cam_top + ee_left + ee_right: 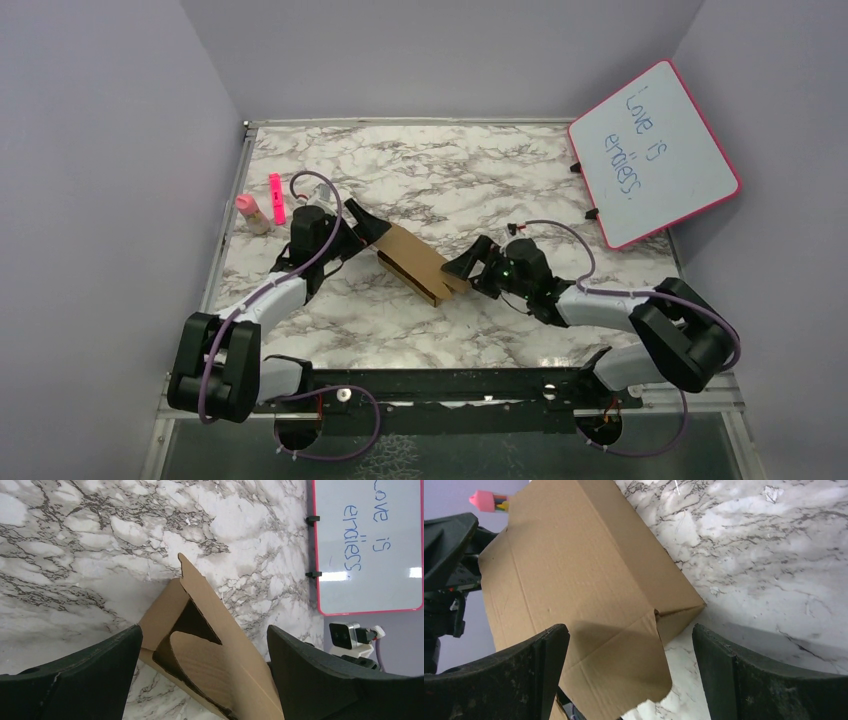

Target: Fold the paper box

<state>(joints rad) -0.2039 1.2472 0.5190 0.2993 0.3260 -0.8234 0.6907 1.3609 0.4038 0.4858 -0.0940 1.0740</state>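
Note:
The paper box is a plain brown cardboard carton lying slantwise on the marble table, between my two grippers. My left gripper is open at the box's far-left end. In the left wrist view the jaws of the left gripper stand wide apart around the box's open end, where a rounded flap sits inside. My right gripper is open at the near-right end. In the right wrist view the right gripper straddles a loose end flap of the box, with a gap on the right side.
A pink-framed whiteboard with blue writing leans at the back right; it also shows in the left wrist view. A pink highlighter and a small pink-capped bottle stand at the left edge. Purple walls enclose the table.

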